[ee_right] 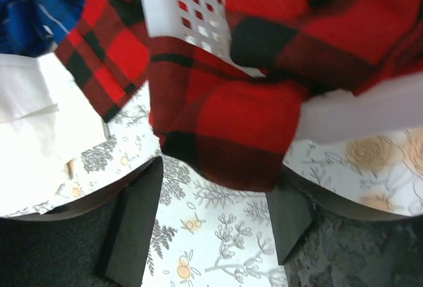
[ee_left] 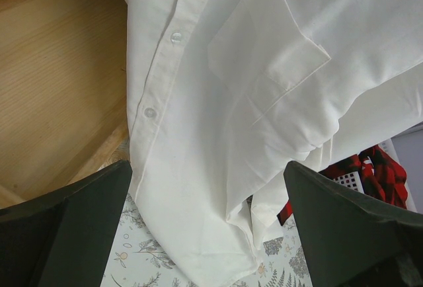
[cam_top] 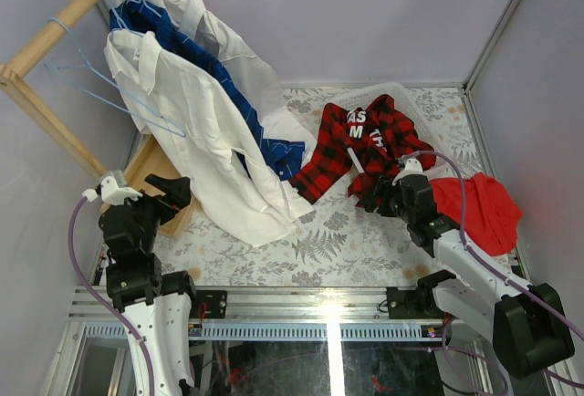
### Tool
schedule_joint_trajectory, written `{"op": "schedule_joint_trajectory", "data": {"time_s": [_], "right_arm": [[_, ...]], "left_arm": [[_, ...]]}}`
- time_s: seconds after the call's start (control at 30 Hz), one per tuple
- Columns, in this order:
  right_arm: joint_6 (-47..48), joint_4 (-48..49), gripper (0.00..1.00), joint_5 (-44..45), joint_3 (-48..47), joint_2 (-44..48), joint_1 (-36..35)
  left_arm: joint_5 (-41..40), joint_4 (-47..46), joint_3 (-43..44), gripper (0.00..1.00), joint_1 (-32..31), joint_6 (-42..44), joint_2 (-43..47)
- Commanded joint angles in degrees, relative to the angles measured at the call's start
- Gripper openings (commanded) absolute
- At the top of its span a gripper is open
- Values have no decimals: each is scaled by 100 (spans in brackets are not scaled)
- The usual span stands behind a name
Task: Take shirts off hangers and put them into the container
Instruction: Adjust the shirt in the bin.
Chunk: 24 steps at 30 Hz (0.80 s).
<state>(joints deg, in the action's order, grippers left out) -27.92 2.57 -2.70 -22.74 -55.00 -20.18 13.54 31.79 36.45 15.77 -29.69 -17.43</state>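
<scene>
top external: wooden rack [cam_top: 64,26] at left carries three shirts on pale blue wire hangers [cam_top: 96,95]: a front white shirt [cam_top: 201,140], a dark blue shirt [cam_top: 274,150] behind it, and a rear white shirt [cam_top: 233,49]. the tails of all three trail onto the patterned table [cam_top: 338,232]. the plaid shirt [cam_top: 365,140] is off its hanger and lies heaped over the white container [cam_top: 412,104], one sleeve spilling over the near rim onto the table. a plain red cloth [cam_top: 479,209] lies right of it, not part of the job. the left gripper [cam_top: 173,193] hovers near the rack foot, and the right gripper [cam_top: 388,193] sits at the plaid shirt's near edge. left wrist: the left gripper [ee_left: 206,168] has its jaws spread wide with nothing between them, facing the front white shirt's [ee_left: 264,102] placket and pocket but apart from the cloth. right wrist: the right gripper [ee_right: 215,201] has its jaws parted. a flap of the plaid shirt [ee_right: 251,115] hangs between the fingers [ee_right: 135,221], loose rather than pinched as far as i can tell, and the container's [ee_right: 192,9] perforated wall shows just behind. progress, by my reading: one shirt of four is delivered, though untidily, with some cloth outside the rim. three shirts are left to unhang, and the front white one is the likely next.
</scene>
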Motion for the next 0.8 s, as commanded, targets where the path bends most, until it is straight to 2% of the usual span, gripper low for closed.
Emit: {"op": "schedule_joint_trajectory", "data": {"time_s": [0.0,0.07,0.2,0.23,0.3,0.37,0.5,0.57,0.63,0.77], "right_arm": [[195,1327,65,-225,199,36,-16],[177,1137,56,56,179,42,-13],[94,601,16,-277,-62,125,-17],[50,306,13,-436,-214,171,-19],[-53,-169,11,-727,-556,368,-18],[-127,-263,12,-625,-871,611,-19],[284,263,7,629,-1317,593,-20],[591,254,1,1402,-1683,61,-19],[997,71,0,1852,-2151,-860,-16],[1285,-1033,0,1767,-2891,-2518,-17]], "left_arm": [[95,-325,-68,100,-16,-3,27],[115,-330,-68,100,-19,-1,29],[44,-302,-51,100,-14,-1,42],[4,-290,-39,100,-13,-8,65],[-45,-294,-54,100,-19,-23,136],[-51,-304,-59,100,-15,-28,176],[-43,-306,-66,100,-17,-28,155],[-36,-309,-61,100,-13,-28,165],[-35,-305,-61,100,-18,-28,163],[-41,-305,-63,100,-18,-28,169]]}}
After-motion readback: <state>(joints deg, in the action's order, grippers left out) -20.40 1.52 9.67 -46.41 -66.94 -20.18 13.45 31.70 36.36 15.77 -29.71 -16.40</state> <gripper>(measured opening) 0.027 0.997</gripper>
